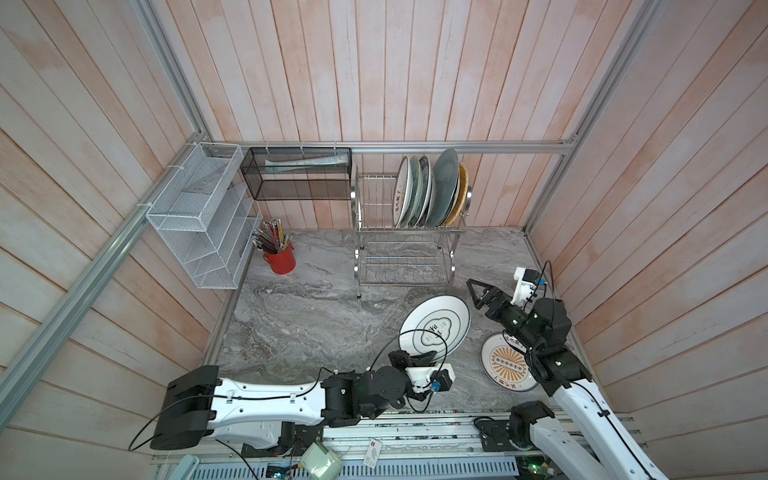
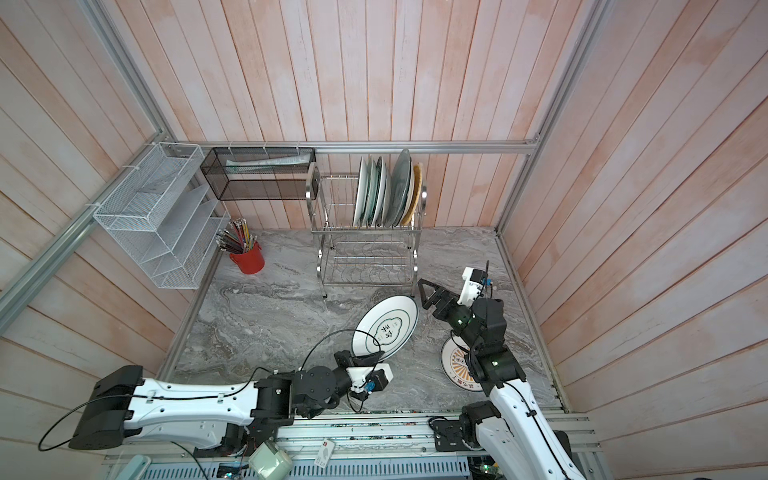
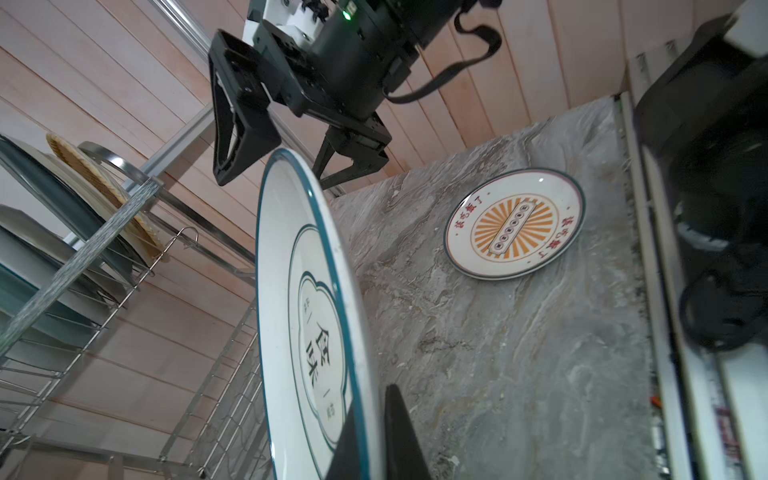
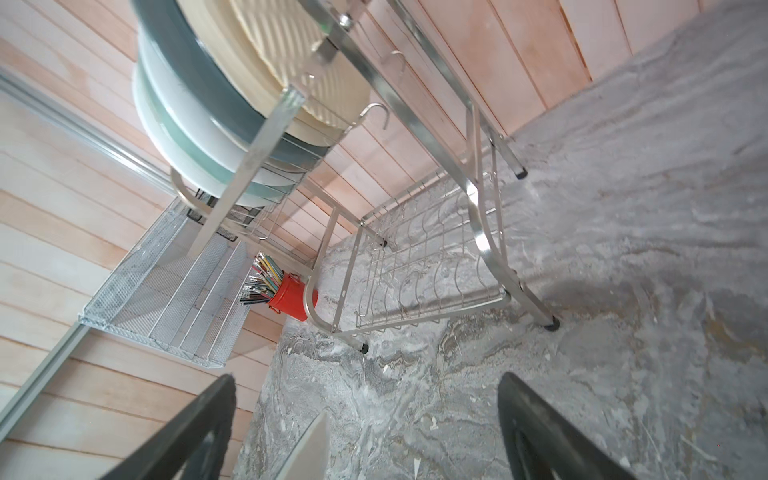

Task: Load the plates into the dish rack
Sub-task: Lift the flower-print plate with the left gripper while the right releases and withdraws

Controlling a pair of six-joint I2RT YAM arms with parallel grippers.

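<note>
Left wrist, left hand [image 3: 370,432] clamping plate [image 3: 286,266]

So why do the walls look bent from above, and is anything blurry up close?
In both top views the wide lens fans the wall planks outward; in the left wrist view the dish rack looks soft while the orange-sunburst plate is crisp; in the right wrist view the right gripper is a dark blur.

Pale pink plank walls [image 1: 415,62] close in three sides, edged with aluminium rails [image 1: 415,147]. The worktop [image 1: 299,316] is grey and marble-veined. A white mesh organiser [image 1: 199,220] hangs on the left wall. A black mesh basket [image 1: 297,174] hangs at the back, holding something pale, perhaps paper. Below stands a red pot [image 1: 281,261] of pencils [image 1: 270,237]. The light is soft and even.
</note>
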